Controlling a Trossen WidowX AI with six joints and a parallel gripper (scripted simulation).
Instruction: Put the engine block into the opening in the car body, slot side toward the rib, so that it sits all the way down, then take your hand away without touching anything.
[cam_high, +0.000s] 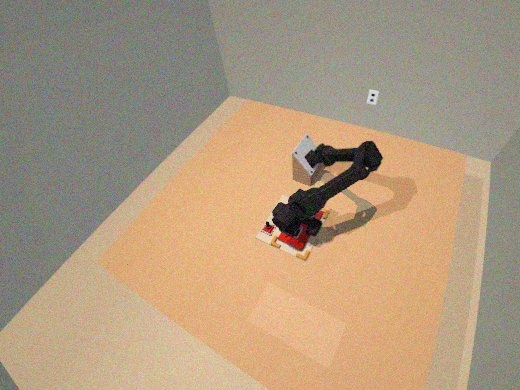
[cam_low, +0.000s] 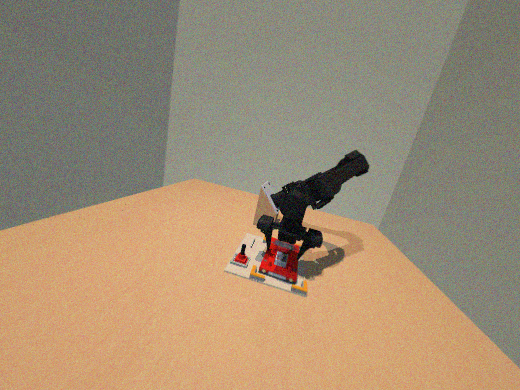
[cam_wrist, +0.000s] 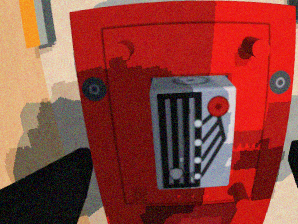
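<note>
Open claw (cam_high: 302, 235) (cam_low: 285, 252), engine block (cam_low: 281, 258) (cam_wrist: 194, 132) upright, lengthwise along car body (cam_high: 295, 239) (cam_low: 272, 266) (cam_wrist: 150, 55)

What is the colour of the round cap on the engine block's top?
Red, clearest in the wrist view.

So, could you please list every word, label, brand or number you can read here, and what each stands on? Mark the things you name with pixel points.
There are none that I can read.
The engine block (cam_wrist: 192, 135) shows only stripes, dots and a red disc.
The dark marks on the white board (cam_low: 240, 270) are too small to make out.
</note>
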